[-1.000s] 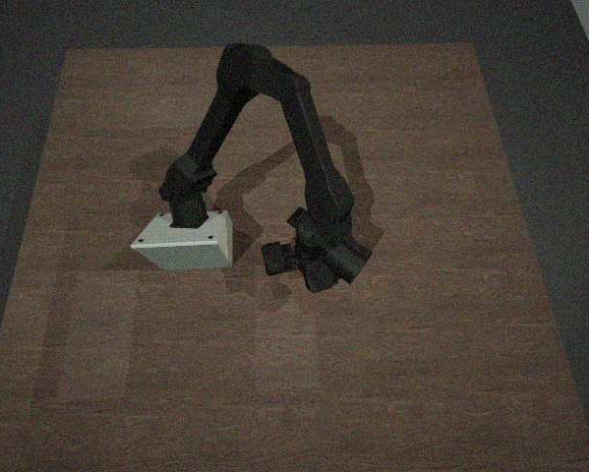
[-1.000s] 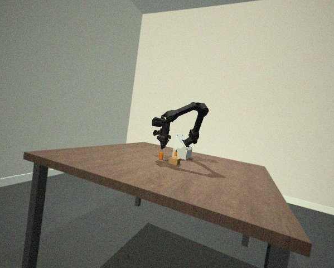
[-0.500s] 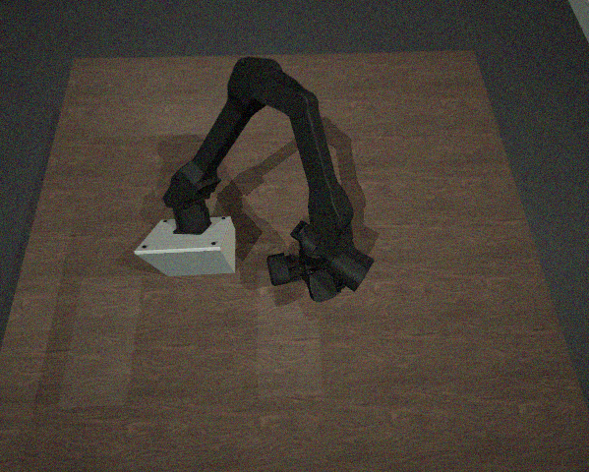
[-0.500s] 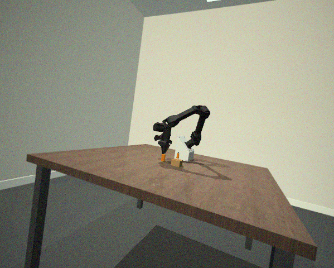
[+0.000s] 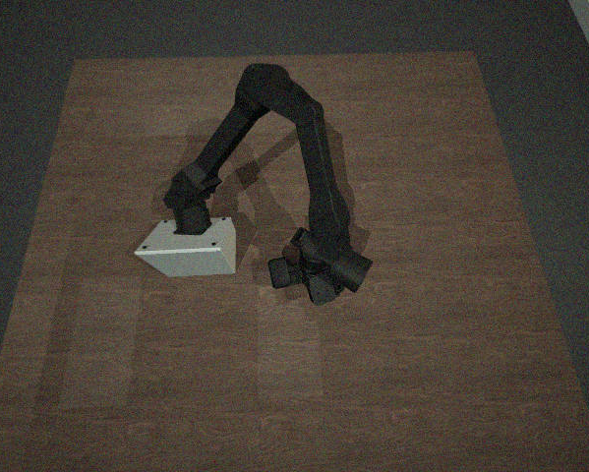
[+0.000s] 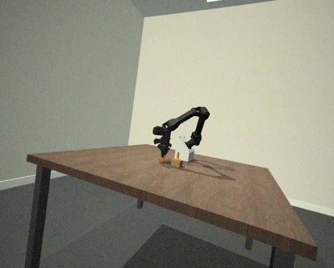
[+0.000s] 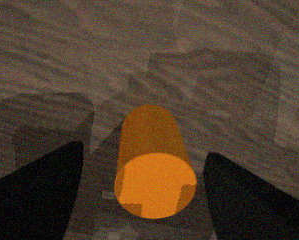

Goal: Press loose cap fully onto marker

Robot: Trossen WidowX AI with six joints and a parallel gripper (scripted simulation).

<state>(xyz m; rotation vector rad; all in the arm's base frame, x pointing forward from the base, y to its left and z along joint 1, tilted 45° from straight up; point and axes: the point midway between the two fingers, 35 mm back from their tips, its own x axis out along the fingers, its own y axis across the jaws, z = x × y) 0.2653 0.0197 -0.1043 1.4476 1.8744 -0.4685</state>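
While our jaws hang half open over the worktop (image 6: 109, 170), the orange cap (image 7: 155, 163) stands upright on the wood directly between them, a gap showing on each side in the wrist view, so we hold nothing. Both dark fingers flank the cap without touching it, and the cap's round top faces up at us.

Just beside the jaws, toward the arm's foot, sits the tan holder block (image 6: 177, 163) with the orange marker (image 6: 178, 156) standing upright in it, uncapped. Beyond the block rises the white base box (image 5: 187, 249) that carries our arm (image 5: 312, 152). Nothing stands between the jaws and the cap; the block is close alongside but apart from the fingers. From the top view the wrist hides cap, block and marker alike.

Our arm climbs steeply from the base box, bends at a high elbow, and slopes down to the wrist, which points the gripper (image 6: 163, 154) straight down, its tips low around the cap near the wood.
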